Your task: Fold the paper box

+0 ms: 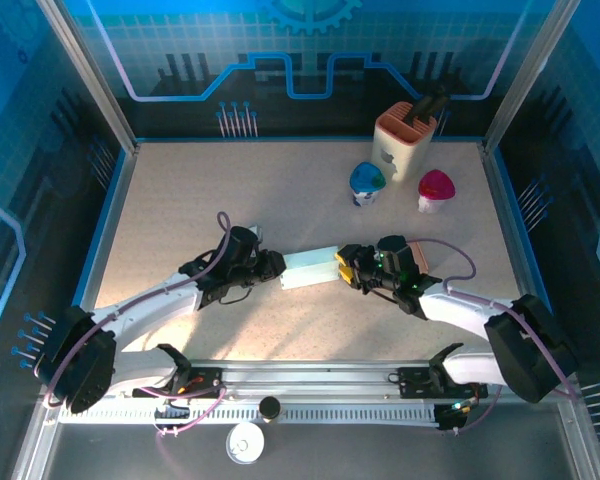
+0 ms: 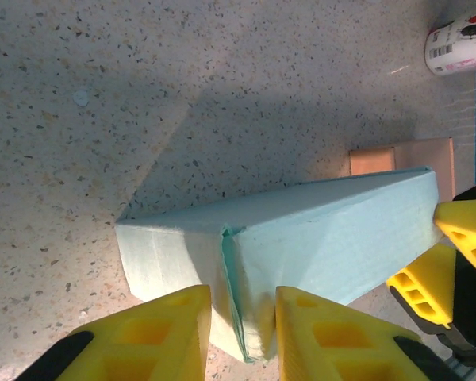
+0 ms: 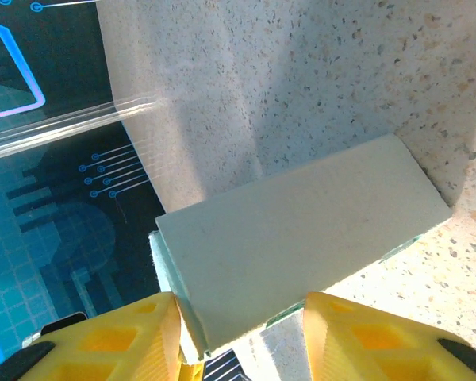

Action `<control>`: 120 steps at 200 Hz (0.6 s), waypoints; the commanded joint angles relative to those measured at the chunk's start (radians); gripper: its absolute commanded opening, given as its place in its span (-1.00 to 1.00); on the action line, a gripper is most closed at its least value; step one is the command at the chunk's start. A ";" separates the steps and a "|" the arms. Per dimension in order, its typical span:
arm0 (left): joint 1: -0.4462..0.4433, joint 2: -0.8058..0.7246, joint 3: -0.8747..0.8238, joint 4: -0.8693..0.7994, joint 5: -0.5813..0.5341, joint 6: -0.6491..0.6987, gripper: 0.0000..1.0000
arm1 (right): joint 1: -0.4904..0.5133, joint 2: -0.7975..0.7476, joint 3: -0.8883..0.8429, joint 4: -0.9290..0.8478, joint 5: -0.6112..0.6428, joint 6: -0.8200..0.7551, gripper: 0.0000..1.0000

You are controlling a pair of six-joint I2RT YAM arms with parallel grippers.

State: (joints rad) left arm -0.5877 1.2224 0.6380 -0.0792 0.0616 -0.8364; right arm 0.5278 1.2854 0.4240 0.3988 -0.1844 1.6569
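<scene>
- Pale mint-green rectangular paper box point(image 1: 310, 268) is held up above the speckled beige tabletop point(image 1: 230, 190), between the two arms.
- We see the left gripper point(image 2: 243, 305) pinching its flapped end.
- We see the right gripper point(image 3: 238, 317) clamped across the opposite end.

Speckled beige table point(image 1: 180, 200); pale green paper box point(image 1: 308, 268) at centre; beige holder point(image 1: 404, 140), blue cup point(image 1: 366, 183), pink cup point(image 1: 436, 190) far right
</scene>
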 commanded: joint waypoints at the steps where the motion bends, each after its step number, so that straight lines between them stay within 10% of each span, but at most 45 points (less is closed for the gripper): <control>1: 0.011 0.017 -0.039 -0.034 -0.004 0.017 -0.52 | -0.014 0.040 -0.045 -0.118 0.032 -0.010 -0.18; 84: -0.001 0.001 -0.051 -0.034 -0.010 0.048 -0.78 | -0.009 -0.017 -0.027 -0.192 0.041 -0.024 -0.35; 120: -0.056 -0.009 -0.012 -0.081 -0.072 0.090 -0.77 | 0.064 -0.170 0.059 -0.364 0.155 -0.086 0.38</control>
State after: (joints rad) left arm -0.6052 1.2144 0.6193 -0.0452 0.0410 -0.8017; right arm 0.5430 1.1938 0.4324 0.2504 -0.1371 1.6218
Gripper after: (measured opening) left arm 0.116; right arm 0.588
